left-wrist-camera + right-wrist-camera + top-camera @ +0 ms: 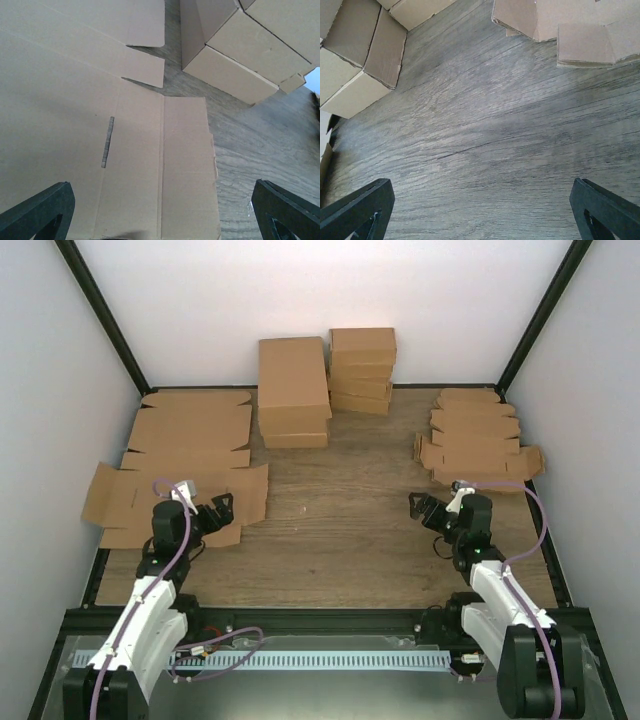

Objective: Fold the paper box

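Folding has not begun; this looks like the pick-up step. The paper box (478, 445) lies flat on a stack near the desk's (340, 530) far right corner. The right gripper (424, 508) hovers open and empty just short of it. The left gripper (218, 508), also open, hangs over large blanks (190, 430). Next, the right arm probably needs to reach back and take a single sheet.

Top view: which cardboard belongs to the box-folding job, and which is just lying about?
Job:
small flat blanks, right side

Lying about:
large flat sheets, left
stack of long boxes, back
stack of small folded boxes, beside it
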`<state>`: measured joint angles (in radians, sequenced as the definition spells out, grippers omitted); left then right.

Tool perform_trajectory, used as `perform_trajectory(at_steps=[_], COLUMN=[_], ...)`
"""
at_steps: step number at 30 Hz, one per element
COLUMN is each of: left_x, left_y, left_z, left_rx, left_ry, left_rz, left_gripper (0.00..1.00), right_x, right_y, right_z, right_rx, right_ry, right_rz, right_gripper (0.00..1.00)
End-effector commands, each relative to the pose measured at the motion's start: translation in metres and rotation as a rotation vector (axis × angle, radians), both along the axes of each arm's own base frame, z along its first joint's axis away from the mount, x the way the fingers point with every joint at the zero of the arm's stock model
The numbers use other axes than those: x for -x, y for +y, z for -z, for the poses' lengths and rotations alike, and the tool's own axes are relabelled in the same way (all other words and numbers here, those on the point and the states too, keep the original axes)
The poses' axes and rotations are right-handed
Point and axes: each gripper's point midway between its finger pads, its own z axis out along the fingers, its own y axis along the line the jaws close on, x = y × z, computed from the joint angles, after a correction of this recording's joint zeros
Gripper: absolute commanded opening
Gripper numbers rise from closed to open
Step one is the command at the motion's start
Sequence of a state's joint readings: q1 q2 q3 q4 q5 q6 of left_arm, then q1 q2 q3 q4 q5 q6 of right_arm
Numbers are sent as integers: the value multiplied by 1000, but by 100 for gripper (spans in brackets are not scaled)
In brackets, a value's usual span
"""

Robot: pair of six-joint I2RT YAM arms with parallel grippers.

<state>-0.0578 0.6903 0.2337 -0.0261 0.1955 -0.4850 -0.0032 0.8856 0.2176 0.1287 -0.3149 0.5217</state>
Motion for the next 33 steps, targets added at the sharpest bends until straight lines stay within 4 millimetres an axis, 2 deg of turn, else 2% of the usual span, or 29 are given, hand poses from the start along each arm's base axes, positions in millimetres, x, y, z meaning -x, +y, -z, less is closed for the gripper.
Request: perform_trajectory(at_steps=[1, 7, 13, 15, 20, 24, 26, 28, 31, 33], left_x=[0, 3, 2, 3, 3, 3, 3, 3, 3, 3], left_y=[0, -9, -8, -7, -6, -5, -5, -4, -4, -4], left_z=[-8, -12, -11, -10, -10, -10, -9, -9, -8, -9], left_rx=[-16, 2, 2, 1, 2, 0, 1, 1, 0, 0], left_ry=[-45, -70, -71, -65, -66, -68, -65, -64, -61, -61], left_rz=[4, 59, 51, 44, 39, 34, 32, 27, 26, 24], left_gripper=[100, 100, 100, 100, 100, 100, 100, 100, 100, 100], right_x=[-6, -11, -25, -36, -78, -113, -129, -144, -159, -164], right_y=[0, -4, 2, -3, -21, -22, -25, -30, -33, -32], right_z=[-21, -28, -56, -73, -98, -96, -89, -73, -60, -54], right_rx=[-4, 24, 27, 64, 201, 240, 262, 288, 313, 313], right_ry=[-62, -68, -78, -82, -69, -7, 34, 94, 146, 164], right_rz=[4, 17, -25, -10, 31, 6, 8, 21, 18, 3], right_gripper=[100, 100, 100, 100, 100, 99, 95, 92, 85, 84])
